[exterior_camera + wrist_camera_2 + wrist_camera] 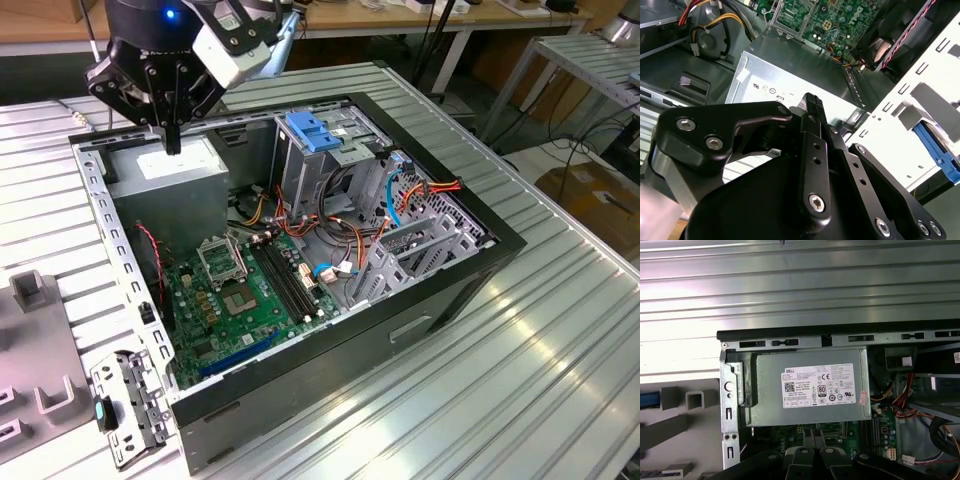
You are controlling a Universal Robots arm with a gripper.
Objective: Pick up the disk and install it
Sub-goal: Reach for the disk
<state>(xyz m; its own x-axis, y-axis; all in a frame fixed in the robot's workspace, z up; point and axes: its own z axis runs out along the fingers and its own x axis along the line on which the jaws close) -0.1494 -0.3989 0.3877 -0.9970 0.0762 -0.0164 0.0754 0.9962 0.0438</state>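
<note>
Your gripper (172,146) has its fingers pressed together on nothing, tip just above the grey power supply (160,200) inside the open computer case (430,300). Toward the exterior view's right, a blue bracket (313,132) tops the drive cage, well apart. The wrist points straight down. A blue-edged piece (649,400) sits in the grey holder (695,399) outside the case; you cannot tell whether it's the disk.

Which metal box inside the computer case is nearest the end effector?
The grey power supply with the white sticker, right below the end effector; the drive cage with the blue bracket stands apart.
</note>
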